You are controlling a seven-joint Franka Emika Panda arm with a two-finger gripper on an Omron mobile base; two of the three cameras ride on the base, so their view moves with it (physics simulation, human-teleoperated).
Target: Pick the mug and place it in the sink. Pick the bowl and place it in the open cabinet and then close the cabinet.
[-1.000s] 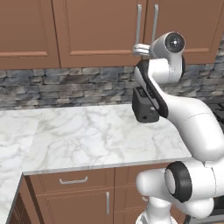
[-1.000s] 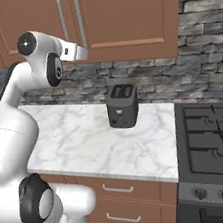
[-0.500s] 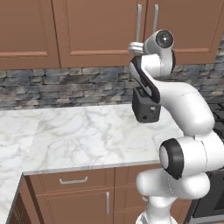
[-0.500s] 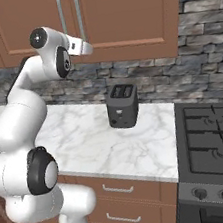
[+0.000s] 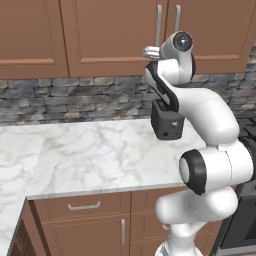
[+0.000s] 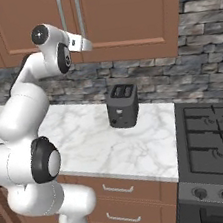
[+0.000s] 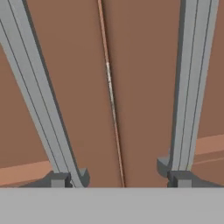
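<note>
In the left base view, the marble counter (image 5: 85, 155) fills the left and middle of the frame. Above it the cabinet (image 5: 110, 30) runs across the top, its reddish-brown doors lying flat and flush. Right of centre, near the top, the gripper (image 5: 151, 51) is raised to the cabinet front, just below the two silver bar handles (image 5: 158, 22). A dark toaster (image 5: 167, 125) stands on the counter beneath it, against the stone wall.

The hand view looks straight at the doors from close up. The left handle (image 7: 39, 100) is on the left, the thin seam (image 7: 111, 96) between the two doors runs down the middle, and the right handle (image 7: 190, 83) is on the right. A narrow gap remains at that seam, with something pale showing through.

Whether the fingers are spread or drawn together I cannot tell. Nothing is seen grasped between them.

Judging by the flush doors, the step in hand is the last one, closing the cabinet, and it looks finished or nearly so. The next move calls only for drawing the hand straight back from the doors, without catching either handle or knocking the toaster below.

In the right base view a stove (image 6: 213, 138) sits at the right edge.
</note>
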